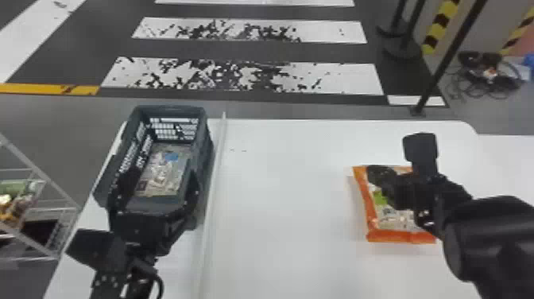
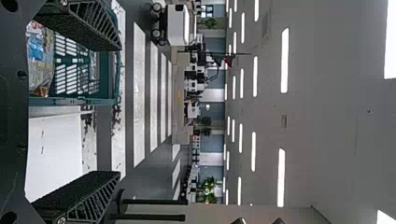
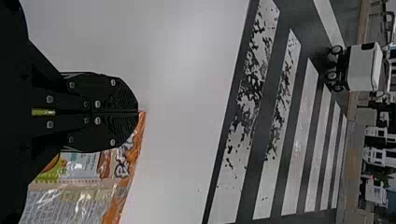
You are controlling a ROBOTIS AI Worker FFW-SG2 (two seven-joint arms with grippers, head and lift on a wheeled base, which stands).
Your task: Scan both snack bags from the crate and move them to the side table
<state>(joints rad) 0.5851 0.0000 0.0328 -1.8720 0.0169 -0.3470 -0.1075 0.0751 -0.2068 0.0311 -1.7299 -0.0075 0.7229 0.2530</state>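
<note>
In the head view, my left gripper [image 1: 159,195] stands open over the near part of the dark crate [image 1: 206,131]. A silvery snack bag with a blue patch [image 1: 163,171] lies in the crate, beyond and between the fingers. The left wrist view has my left gripper [image 2: 116,110], fingers wide apart, with the snack bag [image 2: 41,60] in the green-looking crate [image 2: 84,100]. At the right, my right gripper [image 1: 377,175] is over the orange-edged snack bag [image 1: 373,206]. In the right wrist view, my right gripper [image 3: 138,112] is shut on that bag's edge [image 3: 116,172].
The white table [image 1: 286,179] spreads between the crate and the orange-edged bag. A thin raised strip [image 1: 216,171] runs along the crate's right side. At the left is a wire rack [image 1: 39,202] with goods. Black posts [image 1: 449,59] stand behind the table.
</note>
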